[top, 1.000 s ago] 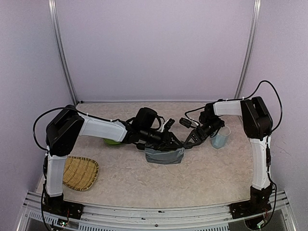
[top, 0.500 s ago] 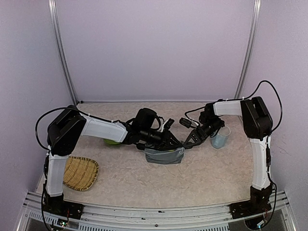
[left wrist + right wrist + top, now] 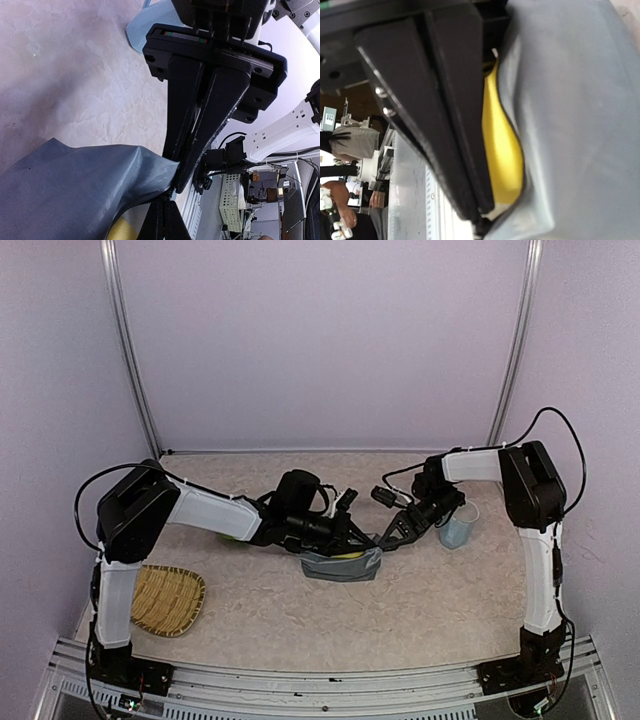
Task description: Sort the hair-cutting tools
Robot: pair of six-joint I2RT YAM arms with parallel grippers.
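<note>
right jaws pinching limp grey pouch [image 3: 343,566], yellow sponge [image 3: 502,145]

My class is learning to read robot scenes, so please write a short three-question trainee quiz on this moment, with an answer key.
1. Multiple choice: what do the fingers of the right gripper pinch?
A. the woven tray
B. the edge of the grey pouch
C. the blue cup

2. True or false: the woven tray lies beside the right arm's base.

3. Fill in: the item showing inside the pouch's mouth is coloured ____.

Key: 1 B; 2 false; 3 yellow.
</note>
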